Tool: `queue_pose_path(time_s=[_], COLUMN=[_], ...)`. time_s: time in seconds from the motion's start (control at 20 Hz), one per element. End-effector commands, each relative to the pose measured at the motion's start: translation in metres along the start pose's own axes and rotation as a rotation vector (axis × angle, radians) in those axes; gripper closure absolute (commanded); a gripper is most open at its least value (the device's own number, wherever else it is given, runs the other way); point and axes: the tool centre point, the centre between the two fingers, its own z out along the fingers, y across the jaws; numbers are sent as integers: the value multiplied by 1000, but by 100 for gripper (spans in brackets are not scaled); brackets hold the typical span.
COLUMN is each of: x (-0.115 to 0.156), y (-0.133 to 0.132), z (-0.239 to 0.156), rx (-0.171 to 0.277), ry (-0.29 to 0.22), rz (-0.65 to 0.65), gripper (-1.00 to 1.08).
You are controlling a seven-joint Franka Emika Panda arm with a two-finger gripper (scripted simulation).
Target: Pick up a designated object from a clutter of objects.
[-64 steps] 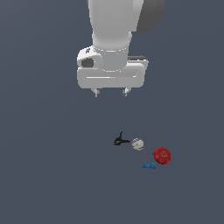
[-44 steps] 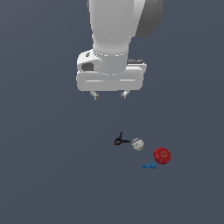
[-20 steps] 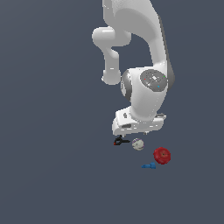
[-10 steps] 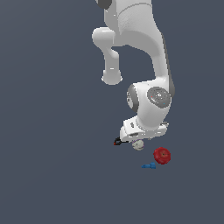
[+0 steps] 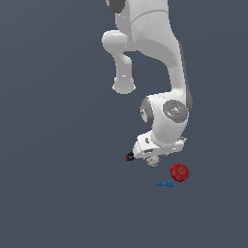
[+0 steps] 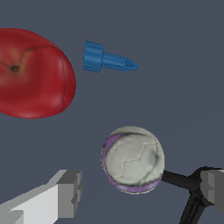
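The whitish-grey ball (image 6: pixel 132 159) with faint dark seams lies on the floor; in the exterior view it (image 5: pixel 153 161) peeks out just under my hand. My gripper (image 5: pixel 151 159) has come down over it and is open. In the wrist view my gripper (image 6: pixel 142 197) stands with one finger (image 6: pixel 65 194) on each side of the ball, apart from it; the other finger (image 6: pixel 214 192) sits over the black clamp tool (image 6: pixel 188 192). The clamp's red tip (image 5: pixel 130 156) shows beside my hand in the exterior view.
A red apple-like round object (image 5: pixel 179 172) lies toward the exterior view's right of the ball, also large in the wrist view (image 6: pixel 33 74). A small blue piece (image 5: pixel 165 183) lies near it, also seen in the wrist view (image 6: pixel 107 59). The floor is plain dark grey.
The arm has swung down from high above the clutter and lowered the hand onto the ball, which is now partly covered by the hand. The objects have not moved.
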Motion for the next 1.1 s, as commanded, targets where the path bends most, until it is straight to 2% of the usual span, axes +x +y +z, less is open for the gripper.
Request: queue_pose_path(time_s=[0.0,0.25,0.5,0.55,1.05], x=[-1,-1,0,0,0], y=[0,0,-1,-1,-1], z=[11,36,43,43,42], rx=[0,0,0,0,0], ry=[-1,-1,0,0,0], rz=[0,0,0,0,0], gripper=[-92,-92,-92,108,108])
